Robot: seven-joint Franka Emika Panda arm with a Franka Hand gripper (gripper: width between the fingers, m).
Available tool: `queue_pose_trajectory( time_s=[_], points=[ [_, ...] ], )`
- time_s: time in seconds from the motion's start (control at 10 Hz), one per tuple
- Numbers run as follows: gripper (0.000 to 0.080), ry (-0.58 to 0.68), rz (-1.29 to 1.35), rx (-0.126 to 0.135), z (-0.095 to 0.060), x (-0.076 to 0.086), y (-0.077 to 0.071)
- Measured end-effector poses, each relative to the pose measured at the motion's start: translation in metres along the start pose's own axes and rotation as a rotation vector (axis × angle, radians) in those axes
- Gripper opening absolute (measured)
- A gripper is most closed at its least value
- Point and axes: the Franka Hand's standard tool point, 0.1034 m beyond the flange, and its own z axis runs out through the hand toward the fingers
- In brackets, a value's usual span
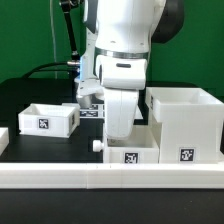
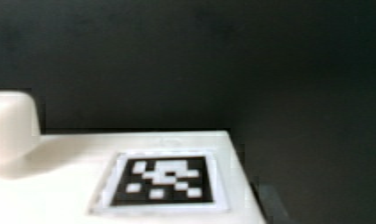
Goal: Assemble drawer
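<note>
- Three white drawer parts stand on the black table [image 1: 20,95] in front of you. The tall housing [image 1: 185,125] is the largest, at the exterior view's right, just beside the arm.
- The middle tray [image 1: 130,152] sits against the housing, directly under the gripper [image 1: 120,130], which points down at its open top.
- The other tray [image 1: 48,118] lies well apart from the gripper, toward the exterior view's left.
- You cannot tell how wide the gripper stands or whether it touches anything, because the tray wall hides its fingertips.
- Your wrist view, blurred, shows a white surface with a square tag [image 2: 164,180].
</note>
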Motion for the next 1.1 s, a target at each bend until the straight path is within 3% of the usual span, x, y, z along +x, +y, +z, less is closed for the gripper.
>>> queue_pose_trajectory(
  time_s=[0.4, 0.5, 0.8, 0.9, 1.1],
  points=[
    [0.0042, 0.005, 0.024, -0.019, 0.0015, 0.0044, -0.0009],
    [0.0042, 0.009, 0.034, -0.037, 0.0015, 0.0058, 0.0002],
    [0.0042, 0.01, 0.05, -0.035, 0.002, 0.0066, -0.0011],
    [0.0042, 0.015, 0.051, -0.058, 0.0036, 0.0074, -0.0016],
    [0.0042, 0.014, 0.051, -0.05, 0.0057, 0.0063, -0.0045]
  ],
)
